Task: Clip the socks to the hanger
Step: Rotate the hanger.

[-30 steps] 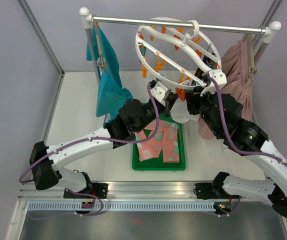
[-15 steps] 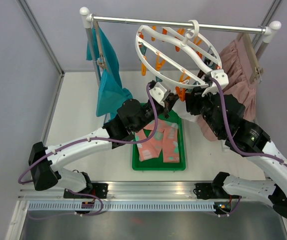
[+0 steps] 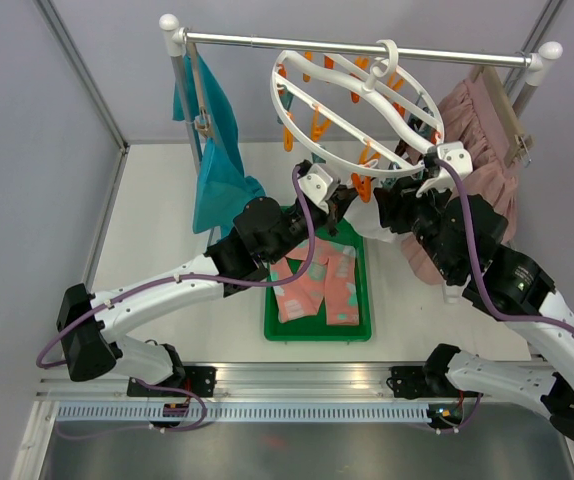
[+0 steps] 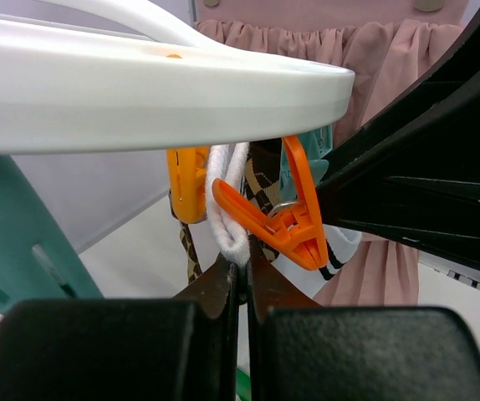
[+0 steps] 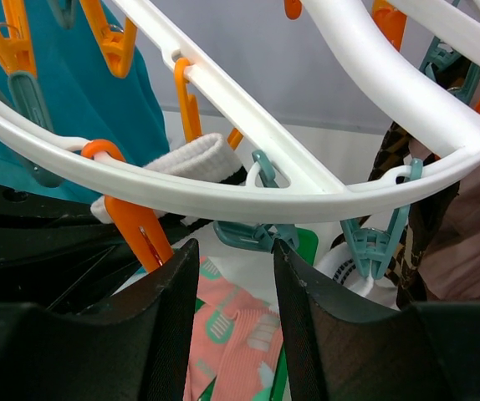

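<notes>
The round white hanger hangs by its hook from the rail, with orange and teal clips under it. In the left wrist view my left gripper is shut on the cuff of a white sock, right under the ring. An orange clip has one handle against that cuff. An argyle sock hangs behind it. My right gripper stands open just below the ring, holding nothing, with a teal clip above its gap. Pink socks lie in the tray.
A green tray sits on the table between the arms. A teal garment hangs at the rail's left end and a pink skirt at its right, close behind my right arm. Another white striped sock hangs from a teal clip.
My right gripper has opened and drawn back to the right, away from the orange clip. The left gripper has stayed shut on the white sock's cuff.
</notes>
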Robot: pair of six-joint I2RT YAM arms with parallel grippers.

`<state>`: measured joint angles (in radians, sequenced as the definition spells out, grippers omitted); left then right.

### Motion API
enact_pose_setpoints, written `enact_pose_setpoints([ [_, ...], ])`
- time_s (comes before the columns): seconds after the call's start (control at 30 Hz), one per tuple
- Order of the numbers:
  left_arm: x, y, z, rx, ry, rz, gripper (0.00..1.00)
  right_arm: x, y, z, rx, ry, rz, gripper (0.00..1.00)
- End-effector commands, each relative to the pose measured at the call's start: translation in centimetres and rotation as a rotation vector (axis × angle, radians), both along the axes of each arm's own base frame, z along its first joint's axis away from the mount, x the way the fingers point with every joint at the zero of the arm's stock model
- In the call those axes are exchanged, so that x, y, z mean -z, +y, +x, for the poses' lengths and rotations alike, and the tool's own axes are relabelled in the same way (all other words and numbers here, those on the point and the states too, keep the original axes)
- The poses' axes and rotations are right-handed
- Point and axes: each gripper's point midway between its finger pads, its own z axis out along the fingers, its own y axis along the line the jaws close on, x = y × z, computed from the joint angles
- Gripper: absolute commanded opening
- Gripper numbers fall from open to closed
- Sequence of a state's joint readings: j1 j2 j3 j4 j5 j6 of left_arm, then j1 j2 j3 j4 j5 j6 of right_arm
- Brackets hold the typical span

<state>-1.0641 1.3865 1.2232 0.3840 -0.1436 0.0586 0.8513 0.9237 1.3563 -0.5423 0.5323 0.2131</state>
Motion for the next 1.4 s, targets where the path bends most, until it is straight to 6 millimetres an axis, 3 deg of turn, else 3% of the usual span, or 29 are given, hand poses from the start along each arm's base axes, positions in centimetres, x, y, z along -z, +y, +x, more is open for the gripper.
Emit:
enact_pose_setpoints([
  [0.0,-2.7,0.7,-0.6,0.023,-0.038,-0.074,0.02,-0.6,-1.0,-0.3,0.027,-0.001,-0.005,0.48],
  [0.53,-2.9,0.6,-0.7,0.031,-0.041,-0.081,0.02,-0.6,-2.5,-1.1,0.039,-0.013,-0.045,0.48],
  [1.07,-3.0,0.6,-0.7,0.035,-0.044,-0.081,0.02,-0.9,-1.1,0.1,0.010,-0.080,-0.091,0.55],
  [1.37,-2.9,0.4,-0.7,0.039,-0.042,-0.079,0.02,0.0,-1.2,0.7,0.021,-0.106,-0.115,0.58],
])
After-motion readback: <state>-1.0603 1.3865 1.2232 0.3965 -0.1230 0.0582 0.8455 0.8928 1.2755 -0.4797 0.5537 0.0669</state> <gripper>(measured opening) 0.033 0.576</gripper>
